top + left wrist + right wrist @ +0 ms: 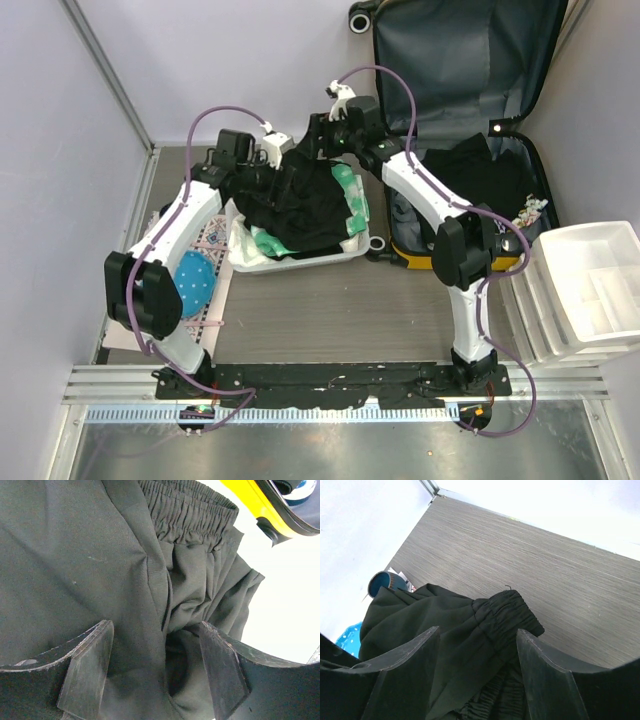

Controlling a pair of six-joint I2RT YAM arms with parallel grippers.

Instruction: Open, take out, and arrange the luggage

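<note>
The yellow luggage (414,259) lies open at the back right, its dark-lined lid (460,60) up against the wall and black clothes (490,180) in its lower half. Its yellow edge shows in the left wrist view (252,500). A black garment (290,205) with an elastic waistband is heaped over the white basket (300,262). My left gripper (272,150) (157,667) is open, its fingers astride a fold of the garment (100,555). My right gripper (325,128) (477,672) is open, its fingers either side of the waistband (507,617).
A green and white item (352,200) lies in the basket. A blue dotted item (195,280) lies on a mat at the left. White drawer bins (590,290) stand at the right. Walls close in left, right and back.
</note>
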